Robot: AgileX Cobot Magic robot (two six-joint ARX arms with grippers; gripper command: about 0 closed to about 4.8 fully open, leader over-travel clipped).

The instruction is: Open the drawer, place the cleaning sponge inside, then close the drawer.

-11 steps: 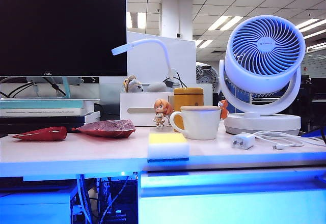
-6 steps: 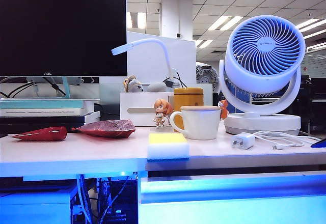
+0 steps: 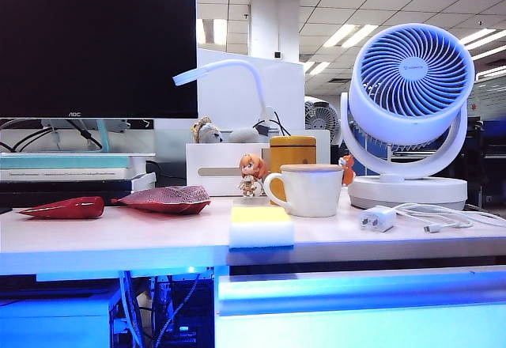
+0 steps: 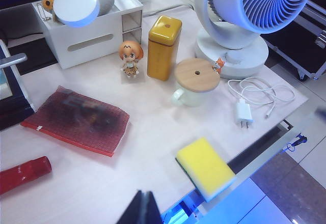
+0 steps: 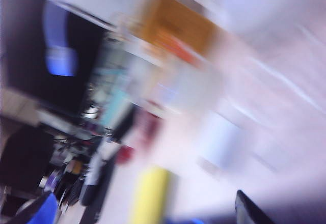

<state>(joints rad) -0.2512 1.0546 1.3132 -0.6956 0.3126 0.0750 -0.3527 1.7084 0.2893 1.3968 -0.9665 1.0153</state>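
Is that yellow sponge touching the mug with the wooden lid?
Apart. In the left wrist view, bare tabletop shows plainly between the cleaning sponge, at the table's front edge, and the mug farther back.

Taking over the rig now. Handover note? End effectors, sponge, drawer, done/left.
Left end effector: above the desk's front edge, fingers together, empty.
Right end effector: its wrist view is blurred and shows both fingers; jaws wide, nothing held. Neither arm shows in the exterior view.
Cleaning sponge: on the desk's front edge, yellow side up, in front of the mug.
Drawer: below the sponge, partly pulled out.
Done: drawer pulled open.
Left: put sponge in, close drawer.
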